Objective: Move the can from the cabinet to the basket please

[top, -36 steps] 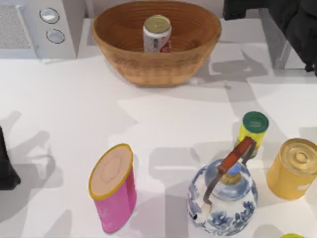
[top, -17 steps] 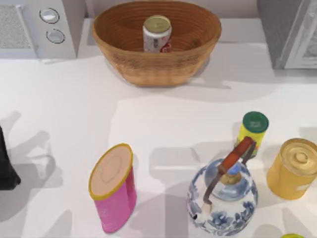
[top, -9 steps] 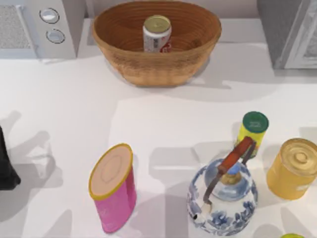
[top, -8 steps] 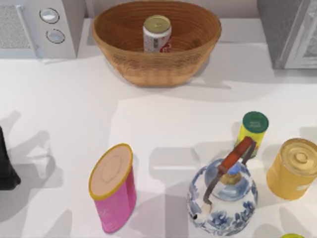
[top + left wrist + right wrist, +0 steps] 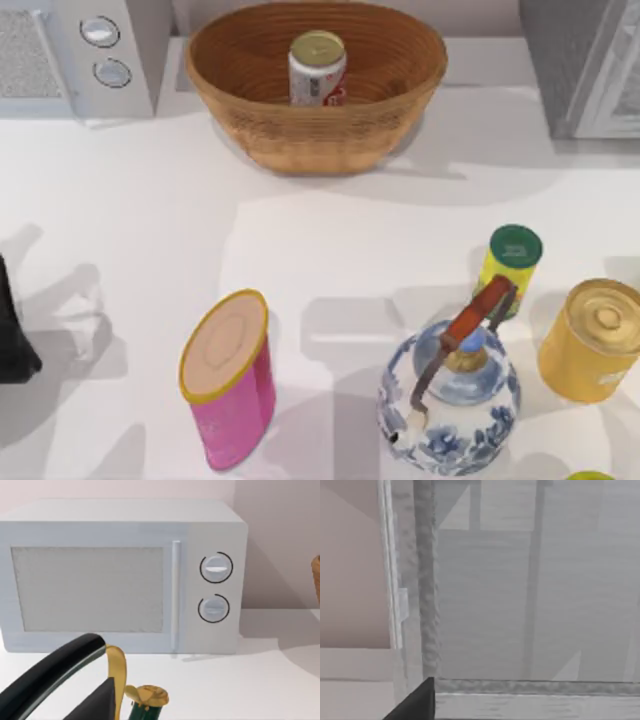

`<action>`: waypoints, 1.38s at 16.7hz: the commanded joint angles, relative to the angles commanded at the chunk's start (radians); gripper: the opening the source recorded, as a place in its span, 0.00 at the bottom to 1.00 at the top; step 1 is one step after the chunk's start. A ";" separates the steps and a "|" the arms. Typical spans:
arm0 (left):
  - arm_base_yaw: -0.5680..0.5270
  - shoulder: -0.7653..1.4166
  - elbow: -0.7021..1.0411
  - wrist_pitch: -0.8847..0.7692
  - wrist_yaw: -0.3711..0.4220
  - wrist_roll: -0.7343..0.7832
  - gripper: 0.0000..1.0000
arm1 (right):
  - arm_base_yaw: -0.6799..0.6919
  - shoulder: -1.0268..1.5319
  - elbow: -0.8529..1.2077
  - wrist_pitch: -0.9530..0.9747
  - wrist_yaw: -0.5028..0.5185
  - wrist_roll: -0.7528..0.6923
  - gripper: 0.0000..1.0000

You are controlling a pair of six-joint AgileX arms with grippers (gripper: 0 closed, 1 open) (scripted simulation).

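Left arm (image 5: 12,340) sits parked at the table's left edge, just a dark bulk in the top view; its wrist view faces the white microwave (image 5: 122,575) with a black and gold part at the lower corner, fingers not readable, so cannot tell wide or narrow. Microwave at top left of the table, knobs toward the basket (image 5: 400,105). Basket stands just beside it at top centre, and the can (image 5: 317,68) is upright inside it on the basket floor, gold-green top up, red markings showing, nothing gripping it. So the main job looks done: can is out of the cabinet (image 5: 580,60) and in the basket. Lower down, well apart from the basket: pink canister (image 5: 230,385), blue-white kettle (image 5: 450,395), yellow bottle with green cap (image 5: 510,262), yellow tin (image 5: 592,340), none of them involved. Cabinet is at top right; the right wrist view looks close at its grey speckled frame and pale panel, probably the door area but hard to say whether it is shut. A black sliver at that view's lower edge may be part of the right gripper; cannot tell its opening. What is left, I'd judge: at most retreat of the right arm to rest, nothing more for the can.
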 joint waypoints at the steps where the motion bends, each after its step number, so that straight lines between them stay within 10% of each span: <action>1: 0.000 0.000 0.000 0.000 0.000 0.000 1.00 | -0.061 0.102 0.021 0.072 -0.060 0.002 1.00; 11: 0.000 0.000 0.000 0.000 0.000 0.000 1.00 | -0.525 0.816 0.183 0.614 -0.516 0.018 1.00; 23: 0.000 0.000 0.000 0.000 0.000 0.000 1.00 | -0.566 0.860 0.296 0.554 -0.561 0.019 1.00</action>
